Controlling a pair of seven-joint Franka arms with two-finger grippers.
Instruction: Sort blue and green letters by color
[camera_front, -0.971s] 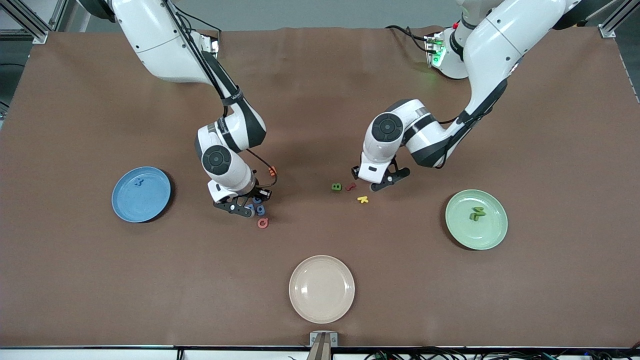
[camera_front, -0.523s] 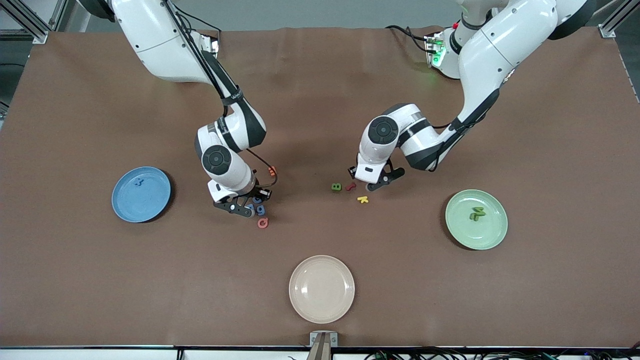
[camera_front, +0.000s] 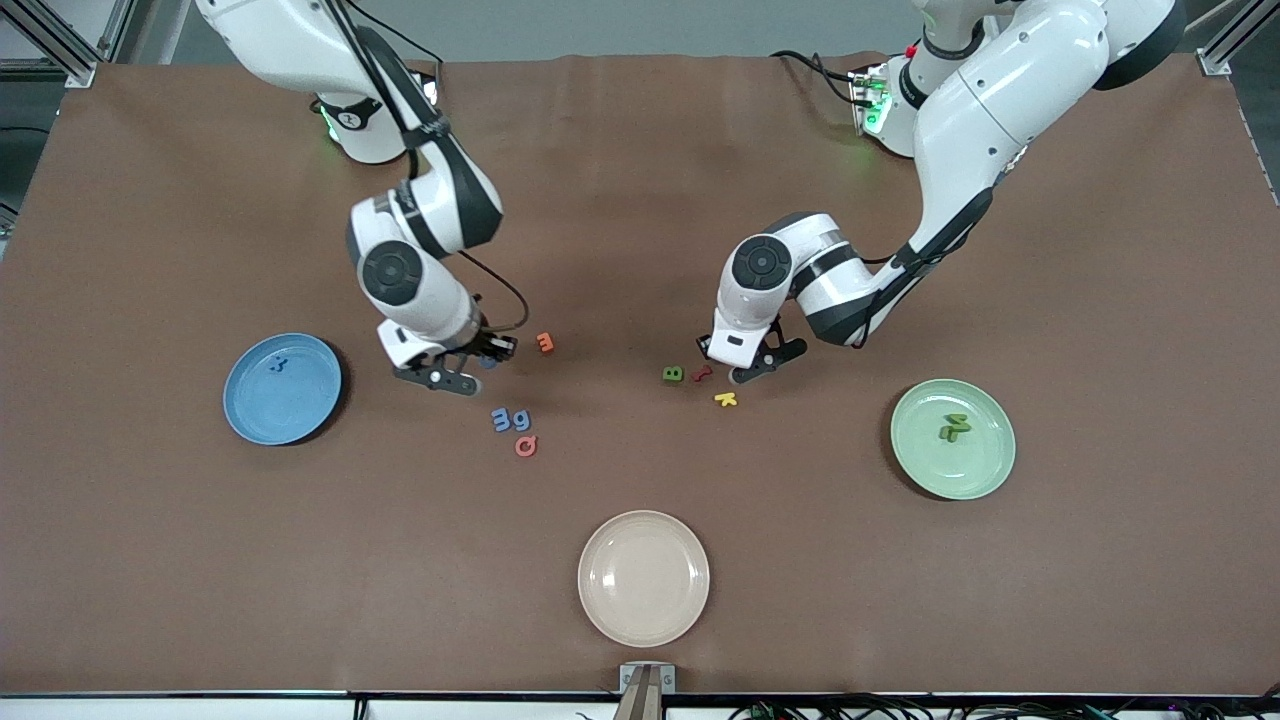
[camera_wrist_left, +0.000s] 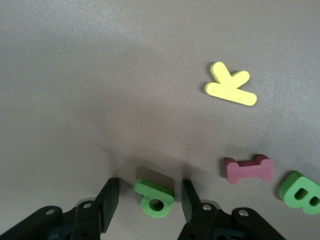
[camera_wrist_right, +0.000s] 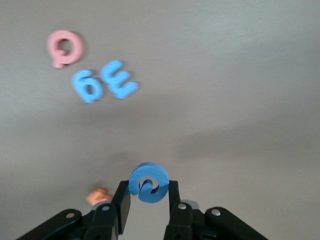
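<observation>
blue letters (camera_front: 510, 419) on table: two

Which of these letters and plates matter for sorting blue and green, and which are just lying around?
Job:
blue letter in right gripper
two blue letters on table
green letter between left gripper fingers
green B
blue plate
green plate

Lying about:
pink letter
orange letter
dark red letter
yellow letter
beige plate
</observation>
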